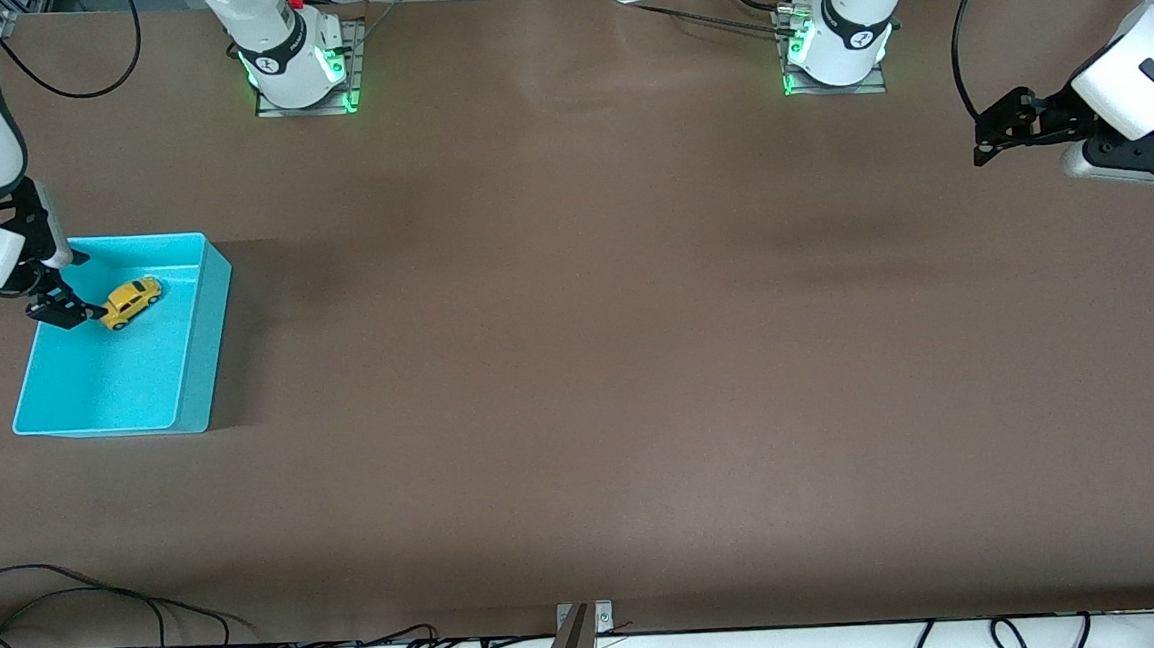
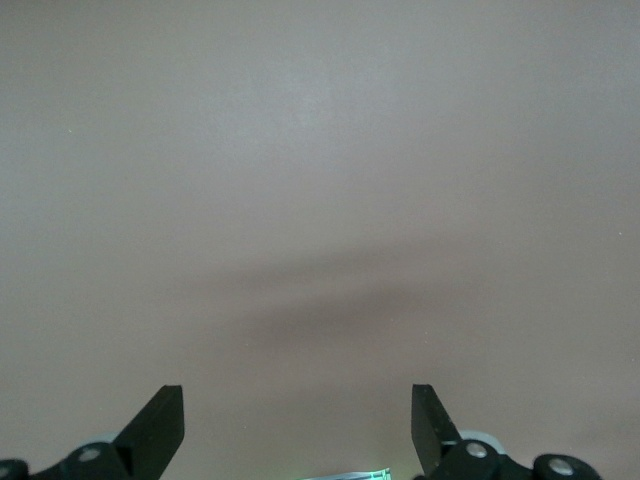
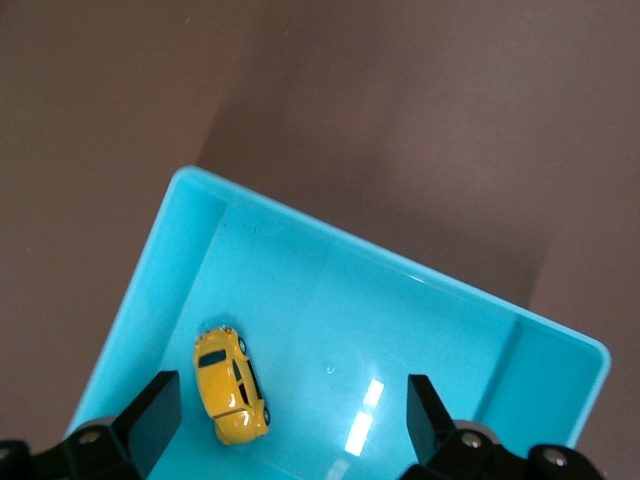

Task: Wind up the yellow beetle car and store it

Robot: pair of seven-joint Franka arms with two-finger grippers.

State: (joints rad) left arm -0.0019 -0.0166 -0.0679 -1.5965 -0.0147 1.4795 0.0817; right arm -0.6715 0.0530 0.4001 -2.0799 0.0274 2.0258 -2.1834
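- Right hand (image 1: 74, 285): arm comes in from the right arm's end of the counter, wrist bent down, fingers (image 3: 155, 415) spread wide, nothing betw. them.
- Left hand (image 1: 988, 139): arm waits, held up over bare counter, wrist bent down, fingers (image 2: 160, 420) wide apart, empty.

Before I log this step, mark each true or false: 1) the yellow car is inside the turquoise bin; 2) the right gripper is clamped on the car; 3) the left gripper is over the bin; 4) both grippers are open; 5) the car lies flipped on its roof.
1) True: the yellow beetle car sits in the turquoise bin.
2) False: the right gripper is open beside the car, over the bin.
3) False: the left gripper waits over bare table at the left arm's end.
4) True.
5) False: its roof faces up.
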